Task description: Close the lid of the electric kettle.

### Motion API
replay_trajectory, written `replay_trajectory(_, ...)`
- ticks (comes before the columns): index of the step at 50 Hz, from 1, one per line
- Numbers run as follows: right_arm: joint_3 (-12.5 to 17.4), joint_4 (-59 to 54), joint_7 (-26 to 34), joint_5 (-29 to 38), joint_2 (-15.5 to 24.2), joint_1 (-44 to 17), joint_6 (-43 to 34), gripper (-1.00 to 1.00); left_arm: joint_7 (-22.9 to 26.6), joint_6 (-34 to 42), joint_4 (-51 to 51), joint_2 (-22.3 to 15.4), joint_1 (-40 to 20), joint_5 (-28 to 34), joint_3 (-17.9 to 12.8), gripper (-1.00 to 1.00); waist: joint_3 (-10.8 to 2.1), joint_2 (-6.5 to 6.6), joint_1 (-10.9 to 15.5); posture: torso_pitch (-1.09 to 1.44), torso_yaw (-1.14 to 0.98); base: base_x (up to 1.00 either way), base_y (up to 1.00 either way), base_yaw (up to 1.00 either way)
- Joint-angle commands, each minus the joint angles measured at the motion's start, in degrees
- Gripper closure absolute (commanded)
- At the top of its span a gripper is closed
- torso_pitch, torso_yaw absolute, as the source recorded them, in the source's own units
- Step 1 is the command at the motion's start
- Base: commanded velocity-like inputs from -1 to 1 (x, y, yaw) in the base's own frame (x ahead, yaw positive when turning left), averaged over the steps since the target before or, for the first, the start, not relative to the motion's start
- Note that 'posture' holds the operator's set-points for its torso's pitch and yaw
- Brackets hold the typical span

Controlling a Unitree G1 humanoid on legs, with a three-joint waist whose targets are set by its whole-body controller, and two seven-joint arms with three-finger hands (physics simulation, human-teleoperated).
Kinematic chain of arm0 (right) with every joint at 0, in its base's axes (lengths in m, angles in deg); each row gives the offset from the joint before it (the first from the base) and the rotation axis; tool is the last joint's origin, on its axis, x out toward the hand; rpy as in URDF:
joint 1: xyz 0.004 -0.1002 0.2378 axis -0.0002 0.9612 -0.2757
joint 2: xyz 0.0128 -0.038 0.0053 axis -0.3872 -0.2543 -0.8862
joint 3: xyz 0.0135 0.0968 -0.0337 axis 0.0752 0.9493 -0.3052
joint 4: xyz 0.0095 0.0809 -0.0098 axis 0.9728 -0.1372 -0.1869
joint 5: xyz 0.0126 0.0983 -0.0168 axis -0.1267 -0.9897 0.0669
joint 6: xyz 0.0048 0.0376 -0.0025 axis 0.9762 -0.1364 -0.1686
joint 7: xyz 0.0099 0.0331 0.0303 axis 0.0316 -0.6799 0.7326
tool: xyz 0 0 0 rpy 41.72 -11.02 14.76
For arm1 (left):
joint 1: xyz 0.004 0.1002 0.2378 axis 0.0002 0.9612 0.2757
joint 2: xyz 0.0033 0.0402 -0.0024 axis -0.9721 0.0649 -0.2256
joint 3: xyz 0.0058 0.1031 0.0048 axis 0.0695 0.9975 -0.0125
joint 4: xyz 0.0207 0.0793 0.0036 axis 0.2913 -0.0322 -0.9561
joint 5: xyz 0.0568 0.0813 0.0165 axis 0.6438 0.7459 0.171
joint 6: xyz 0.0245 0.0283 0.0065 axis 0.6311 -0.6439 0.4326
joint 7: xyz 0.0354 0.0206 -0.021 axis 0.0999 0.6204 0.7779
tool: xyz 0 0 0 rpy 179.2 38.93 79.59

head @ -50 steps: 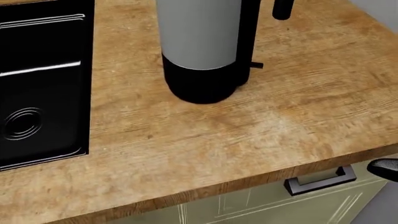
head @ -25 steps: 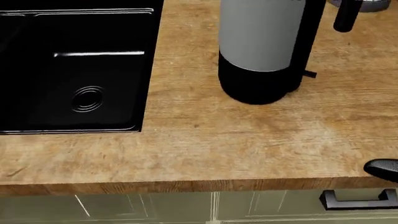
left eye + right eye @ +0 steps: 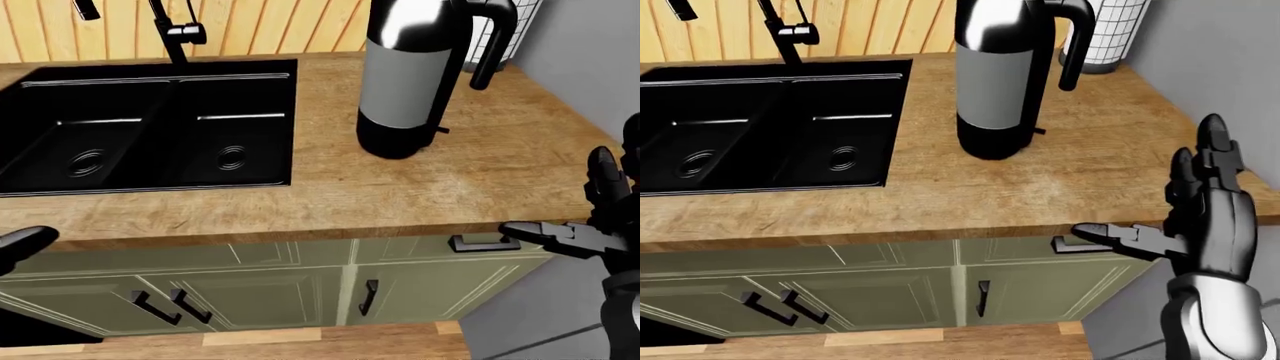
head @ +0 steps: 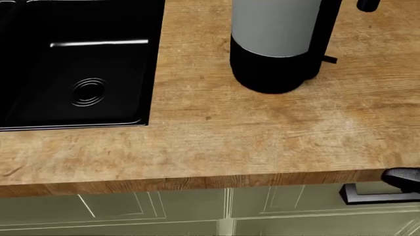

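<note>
Nearest the camera, at the right of the right-eye view, the right hand (image 3: pixel 1208 217) is raised with its fingers (image 3: pixel 1213 146) spread wide and holding nothing; two point upward and a third (image 3: pixel 1110 234) reaches out sideways toward the view's left. That sideways finger crosses in front of a dark drawer handle (image 4: pixel 368 195) on the pale green cabinet (image 3: pixel 260 289) face, just under the counter's edge. At the lower left edge of the left-eye view only a dark tip of the left hand (image 3: pixel 22 244) shows, so whether its fingers are wide or narrow cannot be told.

Beyond the fingers lies the wooden counter (image 4: pixel 262 137), its near edge running across the views above the cabinet doors and their dark pulls (image 3: pixel 165 306).

Up and to the left of the right hand's fingers, well apart from them, the electric kettle (image 3: pixel 995 82) stands upright on the counter. It has a black base, a grey middle band, a glossy dark upper part and a black handle (image 3: pixel 1075 41) on its right side. Its top is cut off by the upper edge of every view, so the lid's position cannot be told.

Left of the kettle, a black double sink (image 3: pixel 150 124) is set into the counter, with a round drain (image 4: pixel 87 92) in each basin. Farther still, a black faucet (image 3: pixel 175 34) rises against a wooden slatted wall (image 3: pixel 890 26), and a white wire-grid object (image 3: pixel 1110 34) stands behind the kettle near a grey wall (image 3: pixel 590 52).
</note>
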Motion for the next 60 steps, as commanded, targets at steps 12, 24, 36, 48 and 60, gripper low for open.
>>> replay_trajectory(12, 0.1, 1.2, -0.2, 0.4, 0.6, -0.8, 2.5, -1.00, 0.5, -2.7, 1.1, -0.8, -1.1, 1.3, 0.7, -1.00, -1.00, -0.08, 0.0, 0.00, 0.00, 0.00, 0.00, 0.00)
replay_trajectory(24, 0.0, 1.2, 0.0, 0.6, 0.3, -0.6, 2.8, -1.00, 2.3, -2.9, 2.0, -1.1, -0.4, 3.5, -0.2, -1.00, -1.10, -0.05, -0.1, 0.00, 0.00, 0.00, 0.00, 0.00)
replay_trajectory(36, 0.2, 1.2, -0.1, 0.3, 0.7, -0.8, 2.5, -1.00, 2.3, -2.1, 2.3, -0.9, -0.9, 3.7, -0.4, -1.00, -3.95, -0.07, -0.1, -0.11, 0.00, 0.00, 0.00, 0.00)
replay_trajectory(48, -0.1, 1.3, -0.2, 0.5, 0.6, -0.8, 2.4, -1.00, 2.6, -2.7, 1.8, -0.7, -1.1, 4.3, 0.0, -1.00, -9.06, 0.03, 0.0, -0.23, 0.00, 0.00, 0.00, 0.00)
replay_trajectory(60, -0.2, 1.4, -0.2, 0.4, 0.5, -0.8, 2.4, -1.00, 2.5, -2.5, 2.0, -0.6, -1.0, 4.2, -0.1, -1.00, -15.92, 0.21, 0.2, -0.35, 0.00, 0.00, 0.00, 0.00)
